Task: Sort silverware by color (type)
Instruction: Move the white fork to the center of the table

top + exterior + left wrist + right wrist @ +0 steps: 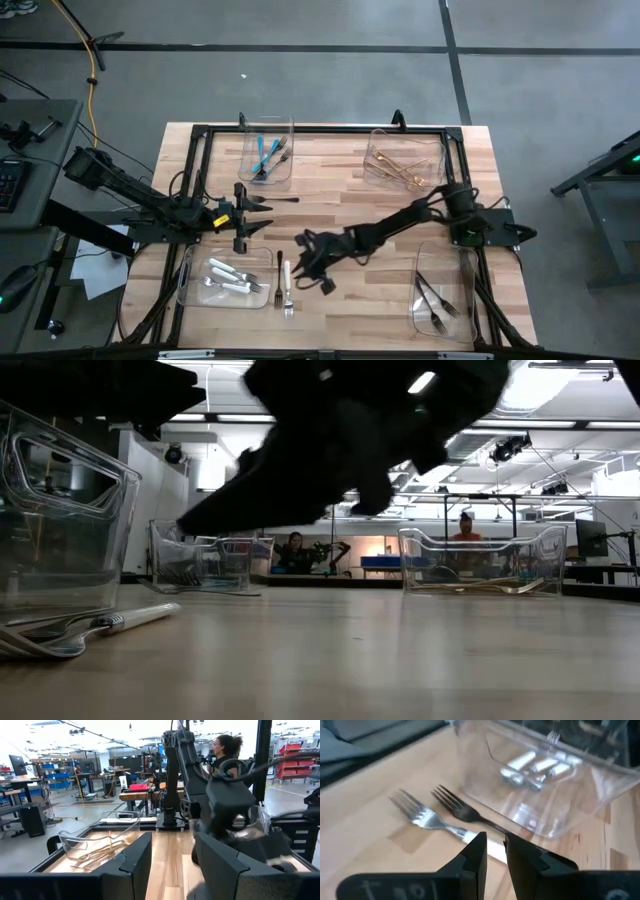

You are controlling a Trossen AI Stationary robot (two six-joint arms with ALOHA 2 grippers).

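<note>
Dark right gripper (493, 851) fingers nearly together, near the white-handled fork (427, 817)'s handle; left gripper (262, 214) fingers apart.

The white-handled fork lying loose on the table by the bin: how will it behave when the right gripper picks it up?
The white-handled fork looks rigid, so it probably won't flex. It lies flat on the bare table, so pinching it may be fiddly. Its smooth handle might slip or pivot between the right gripper fingers.
</note>
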